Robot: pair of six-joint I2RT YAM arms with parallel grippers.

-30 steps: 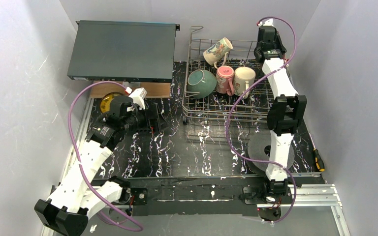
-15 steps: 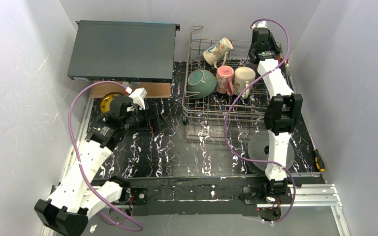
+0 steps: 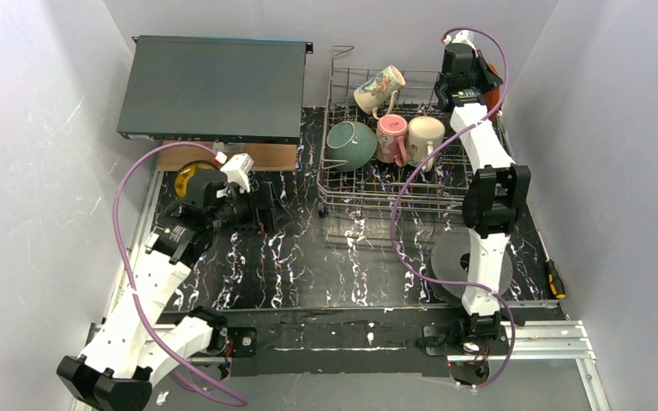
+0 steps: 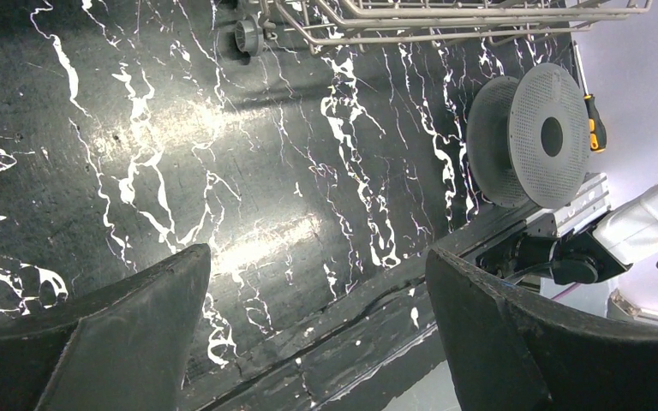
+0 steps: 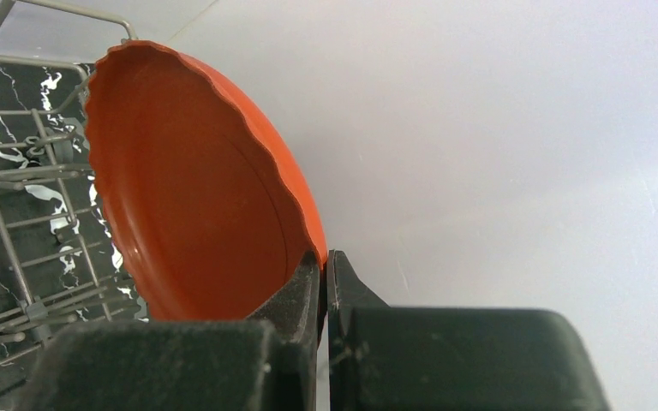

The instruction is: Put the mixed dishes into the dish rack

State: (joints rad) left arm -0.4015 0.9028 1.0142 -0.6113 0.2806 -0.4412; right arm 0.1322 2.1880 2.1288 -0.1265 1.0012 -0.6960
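progress is running well past halfway: the teal-and-cream bowl (image 3: 349, 144), the pink mug (image 3: 391, 137), the white mug (image 3: 426, 134) and the floral mug (image 3: 379, 87) are all sitting inside the dish rack (image 3: 377, 204), the floral one leaning in the back row. the red-orange plate (image 5: 188, 197) is the piece being handled now. the right gripper (image 5: 324, 274) is pinching its rim with the jaws nearly closed, only the plate's thin edge between them. it is holding the plate on edge at the rack's far right corner. whether the plate's lower edge is already resting between the tines i cannot tell, since the fingers are hiding it. the small yellow dish (image 3: 190, 178) is waiting on the table (image 3: 308, 265) at the left, just beside the left arm's wrist and in front of the flat dark box (image 3: 214, 86), so it is looking like the last piece to load. the left gripper (image 4: 315, 257) is hanging wide open over bare table, gripping nothing. the plate is showing a scalloped rim, a smooth matte orange face and a faint inner ring, and is appearing clean and unchipped.
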